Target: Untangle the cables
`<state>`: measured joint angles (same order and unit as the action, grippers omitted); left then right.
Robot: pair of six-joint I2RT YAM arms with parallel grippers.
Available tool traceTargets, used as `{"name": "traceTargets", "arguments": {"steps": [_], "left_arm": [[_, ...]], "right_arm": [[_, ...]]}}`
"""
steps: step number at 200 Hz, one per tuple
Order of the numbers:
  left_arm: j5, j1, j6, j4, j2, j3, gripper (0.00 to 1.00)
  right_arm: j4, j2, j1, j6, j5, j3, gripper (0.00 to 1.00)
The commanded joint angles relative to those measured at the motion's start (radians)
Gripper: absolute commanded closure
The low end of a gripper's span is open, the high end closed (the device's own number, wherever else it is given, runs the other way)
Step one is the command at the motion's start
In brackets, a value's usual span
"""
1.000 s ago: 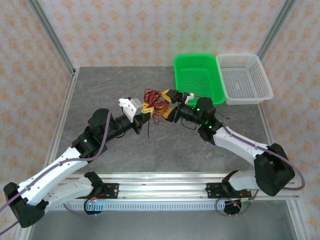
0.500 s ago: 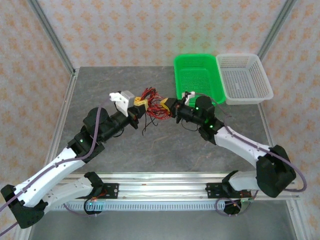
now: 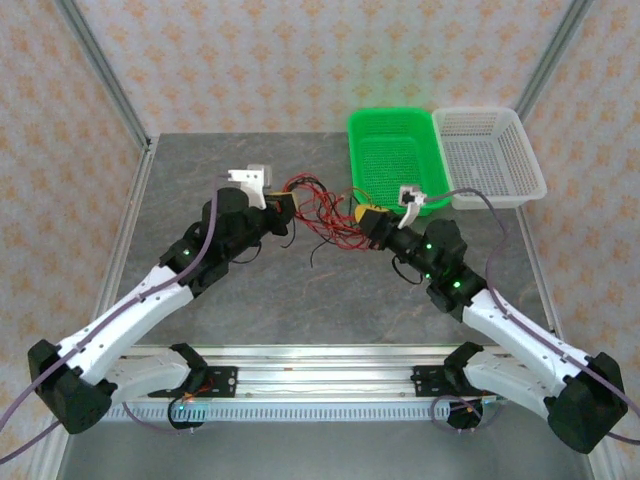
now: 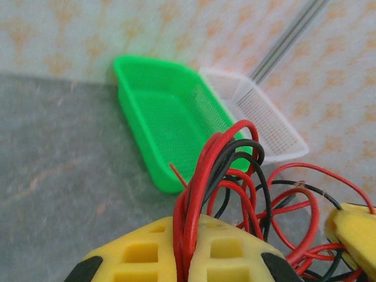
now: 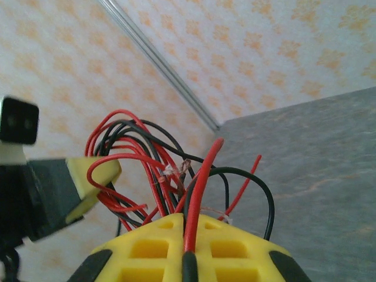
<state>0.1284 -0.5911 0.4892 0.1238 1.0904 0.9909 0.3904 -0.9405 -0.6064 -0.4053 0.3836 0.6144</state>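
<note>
- While clamped at both ends, hangs clear of the desk (image 3: 200, 170) as one snarl of cables (image 3: 320, 210), toward the middle of the far edge and just left of the green basket (image 3: 390, 112).
- Closed tight on a bunch of mostly red strands between the yellow pads of the left gripper (image 4: 187, 247), with the loops rising straight out of the seam.
- Closed likewise on at least one red strand in the right gripper (image 5: 187, 247), with black and red loops arching over toward the other yellow finger.
- Looks like an early to middle stage of the job: stretched out sideways between the two grips, yet crossed and looped through one another in the middle.
- Done so far, by the look of it: lifted, spread and put under light tension.
- Left to do: free each red and each black strand from the knot. Not one hangs or lies apart from the rest.
- Cannot tell how many strands sit in either grip, nor where the real knot lies.
- Beside the green basket, at the far right corner, a white basket (image 3: 480, 112), well apart from the snarl.
</note>
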Motion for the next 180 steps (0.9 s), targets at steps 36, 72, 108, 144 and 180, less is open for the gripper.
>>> {"name": "traceTargets", "arguments": {"steps": [36, 72, 108, 144, 180], "left_arm": [[0.075, 0.157, 0.195, -0.046, 0.103, -0.174, 1.0], [0.003, 0.214, 0.172, -0.012, 0.183, -0.199, 0.99], [-0.059, 0.241, 0.178, 0.005, 0.247, -0.233, 0.8], [-0.117, 0.256, 0.18, 0.014, 0.288, -0.254, 0.51], [-0.112, 0.269, 0.163, -0.002, 0.275, -0.251, 0.26]], "right_arm": [[0.098, -0.13, -0.14, 0.307, -0.203, -0.122, 1.0], [0.119, -0.254, -0.156, 0.23, -0.343, -0.155, 1.0], [0.066, -0.323, -0.158, -0.017, -0.474, -0.17, 0.84], [-0.019, -0.335, -0.158, -0.193, -0.52, -0.192, 0.7], [-0.124, -0.28, -0.157, -0.239, -0.518, -0.212, 0.68]]}}
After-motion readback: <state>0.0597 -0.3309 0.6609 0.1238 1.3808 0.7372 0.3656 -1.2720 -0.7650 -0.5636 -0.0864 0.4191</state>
